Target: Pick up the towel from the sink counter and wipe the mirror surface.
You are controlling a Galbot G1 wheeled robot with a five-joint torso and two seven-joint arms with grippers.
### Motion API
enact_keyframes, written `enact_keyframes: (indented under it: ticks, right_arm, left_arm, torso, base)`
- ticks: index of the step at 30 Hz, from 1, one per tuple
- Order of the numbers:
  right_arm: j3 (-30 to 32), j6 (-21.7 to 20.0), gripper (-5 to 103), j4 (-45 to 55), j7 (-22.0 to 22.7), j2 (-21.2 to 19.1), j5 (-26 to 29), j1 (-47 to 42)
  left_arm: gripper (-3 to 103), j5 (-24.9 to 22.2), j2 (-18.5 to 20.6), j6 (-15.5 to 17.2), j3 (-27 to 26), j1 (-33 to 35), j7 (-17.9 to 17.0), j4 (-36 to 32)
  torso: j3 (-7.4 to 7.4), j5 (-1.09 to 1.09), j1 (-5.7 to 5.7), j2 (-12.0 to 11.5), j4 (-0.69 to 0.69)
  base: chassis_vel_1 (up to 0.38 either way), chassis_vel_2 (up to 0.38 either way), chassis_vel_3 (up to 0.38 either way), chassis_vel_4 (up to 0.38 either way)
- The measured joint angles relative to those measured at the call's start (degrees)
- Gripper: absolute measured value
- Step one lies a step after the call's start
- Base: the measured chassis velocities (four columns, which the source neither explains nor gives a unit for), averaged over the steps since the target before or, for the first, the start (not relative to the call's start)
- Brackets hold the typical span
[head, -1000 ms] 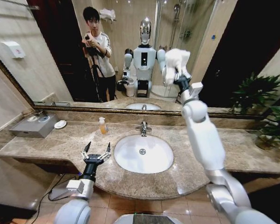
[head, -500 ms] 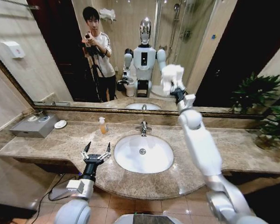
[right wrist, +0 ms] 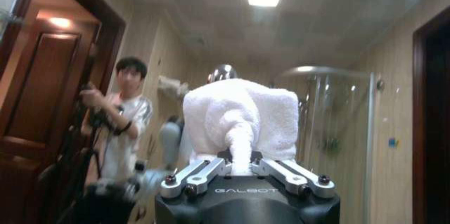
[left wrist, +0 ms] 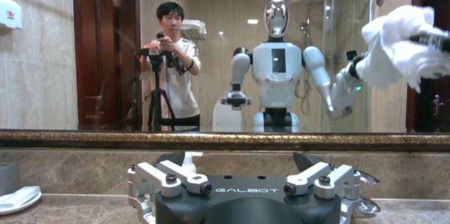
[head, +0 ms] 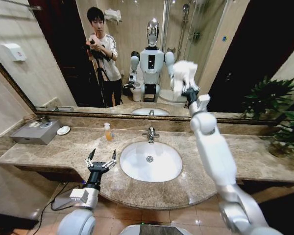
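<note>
Right gripper (head: 189, 91) clamps the bunched white towel (head: 184, 74) against the mirror (head: 225, 58), at 1 o'clock from the basin (head: 150, 161). Since 0.5 s ago the towel has shifted slightly up and right: a wiping stroke appears underway. Left gripper (head: 101, 162) hangs fingers spread over the counter (head: 264, 161), at the basin's 9 o'clock, unmoved.

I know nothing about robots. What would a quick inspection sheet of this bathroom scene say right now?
Surface: sink counter, marble, with a white basin and faucet.
Job's things: white towel held up at the mirror.
Clutter: soap bottle, small dish, grey tray.
Grippers: right gripper shut on the towel; left gripper open above the counter's front edge.
Cables: one on the floor.
Surroundings: potted plant, wall dispenser.
</note>
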Motion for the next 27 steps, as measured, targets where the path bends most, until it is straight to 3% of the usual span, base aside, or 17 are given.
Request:
enact_keyframes:
  ticks: [7,14,20,27]
  right_arm:
    - [-3.9,-1.1,10,7.3,0.9,2.0,0.6,-3.4]
    - [-8.9,-3.1,10,9.1,2.9,5.0,-1.0,1.9]
    - [-11.7,-4.0,10,3.2,3.2,8.2,-0.4,8.3]
    - [-11.3,-1.2,10,-2.5,2.4,10.8,-3.4,4.5]
  left_arm:
    - [100,0.0,0.0,0.0,0.0,0.0,0.0,0.0]
    - [100,0.0,0.0,0.0,0.0,0.0,0.0,0.0]
    - [100,0.0,0.0,0.0,0.0,0.0,0.0,0.0]
    - [100,0.0,0.0,0.0,0.0,0.0,0.0,0.0]
  torso:
    - [-0.01,-0.05,-0.01,0.0,0.01]
    - [-0.01,-0.05,-0.01,0.0,0.02]
    - [-0.01,-0.05,0.00,0.0,0.02]
    - [0.00,-0.04,0.00,0.0,0.00]
  base:
    - [0.000,0.000,0.000,0.000]
    - [0.000,0.000,0.000,0.000]
    - [0.000,0.000,0.000,0.000]
    - [0.000,0.000,0.000,0.000]
